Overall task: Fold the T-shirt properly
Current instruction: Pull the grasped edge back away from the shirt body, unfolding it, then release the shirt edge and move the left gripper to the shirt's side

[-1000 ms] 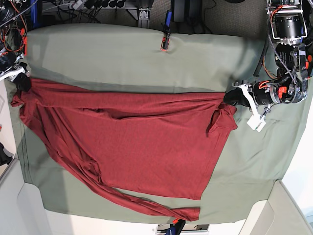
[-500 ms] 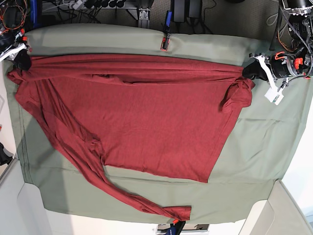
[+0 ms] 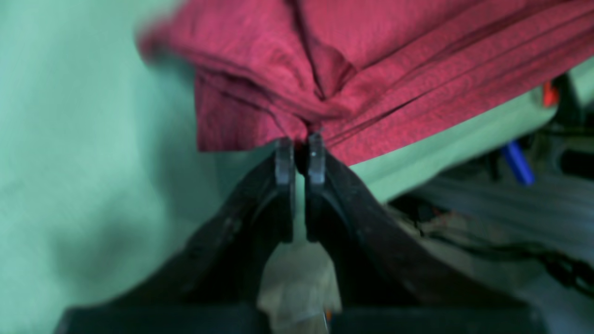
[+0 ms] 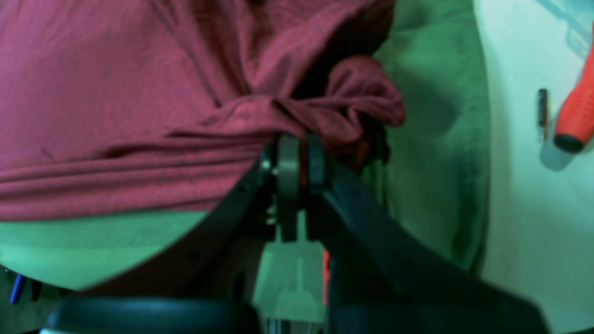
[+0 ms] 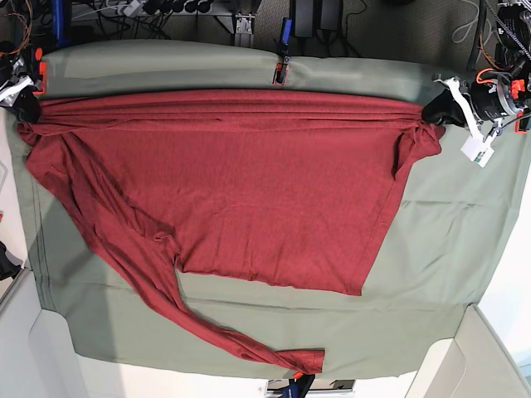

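Red knit fills the middle of your base view: the T-shirt (image 5: 241, 182) lies spread on the green cloth (image 5: 440, 249), its far edge pulled into a taut band of ridges running from 9 o'clock to 3 o'clock. That tension comes from your two claws. The left gripper (image 5: 437, 110), at 3 o'clock in that view, is clamped tight on a bunched corner of the fabric; in its wrist view (image 3: 299, 141) the jaws stand almost together with cloth gathered into radiating pleats at the tips. The right gripper (image 5: 25, 106), at 9 o'clock, is likewise pinched narrow on the opposite corner, where its wrist view (image 4: 299, 144) shows a soft knot of folds draped over the jaws.

You are holding the edge stretched, I judge, so the body settles flat before any fold. The fabric is fine, heathered and limp; it sags rather than keeps a crease. One long sleeve (image 5: 207, 323) trails toward 6 o'clock, wrinkled and twisted near its cuff, and the hem side slants across the cloth, so the shirt is not yet square.
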Robot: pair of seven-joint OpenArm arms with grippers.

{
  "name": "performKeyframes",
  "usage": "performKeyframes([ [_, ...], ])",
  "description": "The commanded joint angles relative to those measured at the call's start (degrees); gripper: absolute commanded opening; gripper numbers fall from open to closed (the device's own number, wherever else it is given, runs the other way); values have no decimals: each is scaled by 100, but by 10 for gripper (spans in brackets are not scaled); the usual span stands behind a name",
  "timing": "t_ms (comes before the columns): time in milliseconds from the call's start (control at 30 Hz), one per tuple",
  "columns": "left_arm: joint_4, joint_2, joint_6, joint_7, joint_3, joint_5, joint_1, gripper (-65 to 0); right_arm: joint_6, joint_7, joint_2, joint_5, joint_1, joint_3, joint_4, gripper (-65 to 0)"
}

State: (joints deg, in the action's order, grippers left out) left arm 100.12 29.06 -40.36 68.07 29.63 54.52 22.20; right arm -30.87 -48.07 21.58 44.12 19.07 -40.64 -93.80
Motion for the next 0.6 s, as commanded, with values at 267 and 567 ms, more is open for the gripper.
performKeyframes([
  [267,76,140,36,-367,-24,-114,-44,-650,57,177,157,-42,-15,-87,-94,-593],
  [567,74,122,36,-1156,-1003,-1012,-291,-618,61,179,155,-131,-15,-87,-92,-500],
])
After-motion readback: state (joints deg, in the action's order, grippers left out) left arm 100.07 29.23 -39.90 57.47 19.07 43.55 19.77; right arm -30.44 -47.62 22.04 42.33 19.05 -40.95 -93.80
